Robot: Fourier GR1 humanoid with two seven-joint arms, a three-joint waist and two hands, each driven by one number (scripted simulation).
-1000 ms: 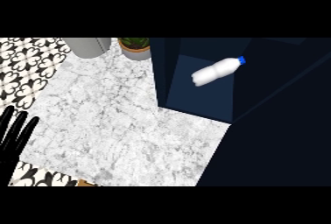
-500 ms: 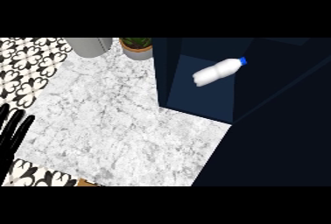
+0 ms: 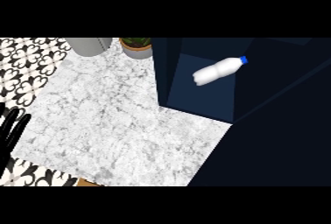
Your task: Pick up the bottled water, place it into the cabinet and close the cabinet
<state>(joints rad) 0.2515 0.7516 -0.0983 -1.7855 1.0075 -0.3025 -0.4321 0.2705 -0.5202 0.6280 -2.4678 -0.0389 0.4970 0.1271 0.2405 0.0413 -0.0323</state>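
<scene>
A: Logging left to right: left hand (image 3: pixel 13 131) at the worktop's (image 3: pixel 123 122) left edge, fingers straight, holding nothing. Right hand not visible.
B: Progress?
A: Bottled water (image 3: pixel 218 71) lies on its side inside the dark cabinet (image 3: pixel 213 98), beyond the worktop's right edge. Placing looks done; closing remains, I judge.
B: Appearance?
A: White body, blue cap pointing up-right

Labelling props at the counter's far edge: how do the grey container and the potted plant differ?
The grey container is plain light grey and wider; the potted plant is narrower. The potted plant shows green leaves; the grey container shows no contents. Both stand at the marble counter's far edge, cropped by the view's top.
</scene>
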